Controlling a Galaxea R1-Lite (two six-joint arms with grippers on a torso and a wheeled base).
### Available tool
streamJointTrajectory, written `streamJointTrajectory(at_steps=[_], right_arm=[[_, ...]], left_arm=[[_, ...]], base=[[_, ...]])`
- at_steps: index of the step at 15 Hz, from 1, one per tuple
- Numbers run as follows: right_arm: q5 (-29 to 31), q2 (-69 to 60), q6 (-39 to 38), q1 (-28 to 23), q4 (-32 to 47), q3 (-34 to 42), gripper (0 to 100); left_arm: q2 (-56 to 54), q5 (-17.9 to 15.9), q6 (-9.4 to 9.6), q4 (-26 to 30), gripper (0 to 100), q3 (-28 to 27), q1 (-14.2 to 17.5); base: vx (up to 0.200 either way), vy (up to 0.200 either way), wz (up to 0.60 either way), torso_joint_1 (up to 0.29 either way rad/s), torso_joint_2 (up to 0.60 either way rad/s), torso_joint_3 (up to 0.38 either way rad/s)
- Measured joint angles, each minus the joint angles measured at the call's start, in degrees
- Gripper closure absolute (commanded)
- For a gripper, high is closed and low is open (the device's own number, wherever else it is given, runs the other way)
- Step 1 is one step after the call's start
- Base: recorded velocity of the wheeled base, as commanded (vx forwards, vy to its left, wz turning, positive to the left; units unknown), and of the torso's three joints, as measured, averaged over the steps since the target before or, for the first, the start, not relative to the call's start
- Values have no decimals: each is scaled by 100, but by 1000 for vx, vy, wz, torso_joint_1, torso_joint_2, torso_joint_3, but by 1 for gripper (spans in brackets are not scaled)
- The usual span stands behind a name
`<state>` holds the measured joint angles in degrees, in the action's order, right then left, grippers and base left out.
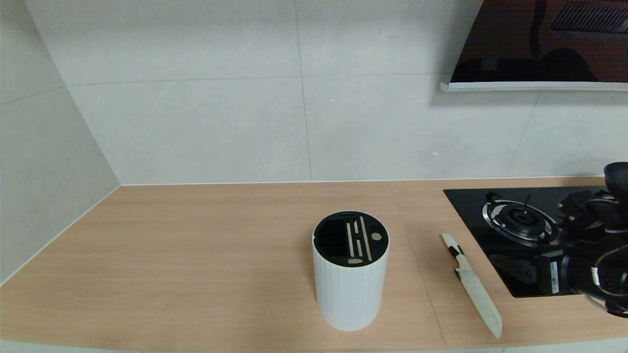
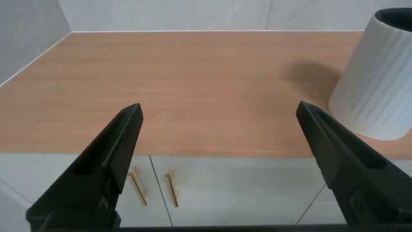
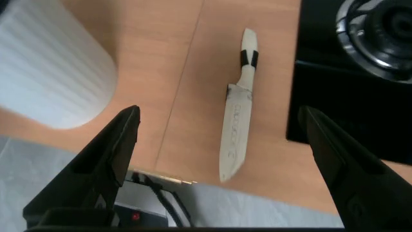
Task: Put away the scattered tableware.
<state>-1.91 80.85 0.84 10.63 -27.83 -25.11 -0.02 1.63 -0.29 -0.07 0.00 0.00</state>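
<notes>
A pale grey tiled wall point(image 1: 196, 122) closes the room at the back and turns a corner on the left. Under it runs a light wooden bench point(image 1: 196, 255) with a fine grain and one thin seam across it.

The left claw point(image 2: 219, 109) hangs at the front edge of the bench, with its two black fingers spread wide and nothing between them. Below it are white cabinet doors point(image 2: 212, 187) with thin golden bar handles point(image 2: 171, 188).

Near the middle of the bench, close to the front, a white ribbed round holder point(image 1: 350, 279) stands upright. Its top is black, with a big opening and several narrow slots. It is to the right of the left claw.

To the right of the holder, apart from it, a knife with a cream blade and a cream handle with a black band point(image 1: 472, 284) lies flat on the wood. The handle points to the back wall and the blade tip to the front edge.

The right claw point(image 3: 219, 113) hangs to the right of this knife, wide apart and holding nothing.

Just beside the knife is a black glass gas hob point(image 1: 490, 215) with a metal burner ring. High on the wall, a dark glossy range hood point(image 1: 539, 44) is mounted.
</notes>
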Motion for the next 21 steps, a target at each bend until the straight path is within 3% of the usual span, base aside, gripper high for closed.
streamJointTrajectory(at_steps=[15, 21], right_arm=[[645, 3980, -6, -20, -2616, -462, 0], [746, 4578, -41, -140, -2816, -633, 0]], left_arm=[[0, 0, -17, 0, 0, 0, 0], [0, 2, -20, 0, 0, 0, 0]], base=[[0, 0, 0, 0, 0, 0], [0, 0, 0, 0, 0, 0]])
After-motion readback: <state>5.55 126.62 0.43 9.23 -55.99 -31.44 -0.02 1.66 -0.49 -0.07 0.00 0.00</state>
